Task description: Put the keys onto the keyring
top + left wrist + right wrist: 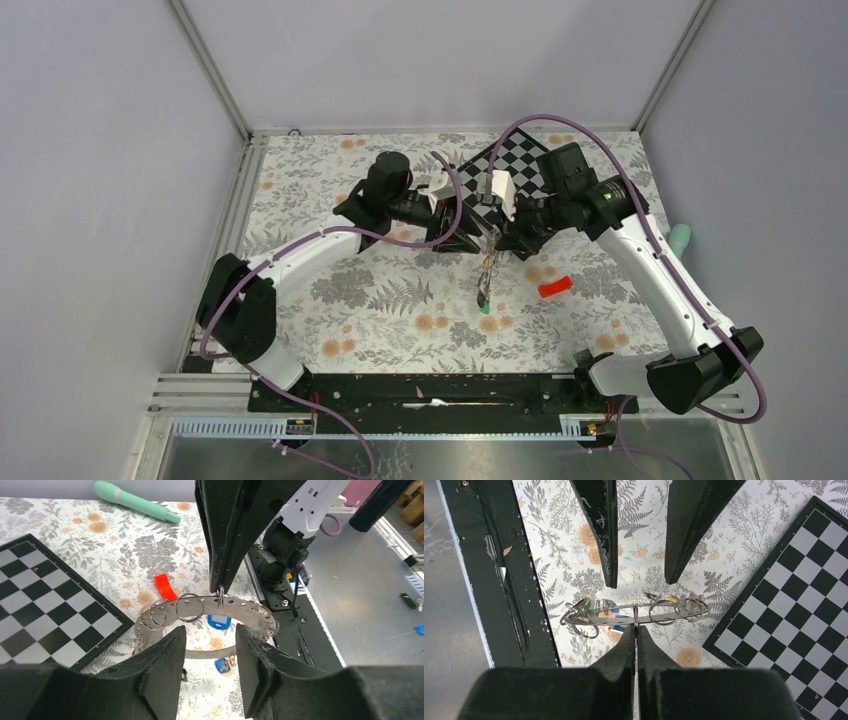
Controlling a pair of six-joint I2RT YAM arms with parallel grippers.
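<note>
The keyring (pixel 250 611), a grey flat band pierced with holes and carrying several small wire rings, hangs in the air above the table. My right gripper (pixel 635 630) is shut on one small wire ring threaded on the keyring (pixel 589 621); its tips come down from above in the left wrist view (pixel 220 590). My left gripper (pixel 210 670) is open, its fingers pointing at the keyring without touching it. Blue-tagged keys (pixel 218 621) dangle under the band. In the top view the keys (pixel 484 290) hang down, a green tag (pixel 484 309) lowest.
A black-and-white chequered board (pixel 520 160) lies at the back, under both grippers. A red oblong block (pixel 555 288) lies to the right of the hanging keys. A teal stick (pixel 680 238) rests at the right edge. A black rail (pixel 499 580) runs along the near edge.
</note>
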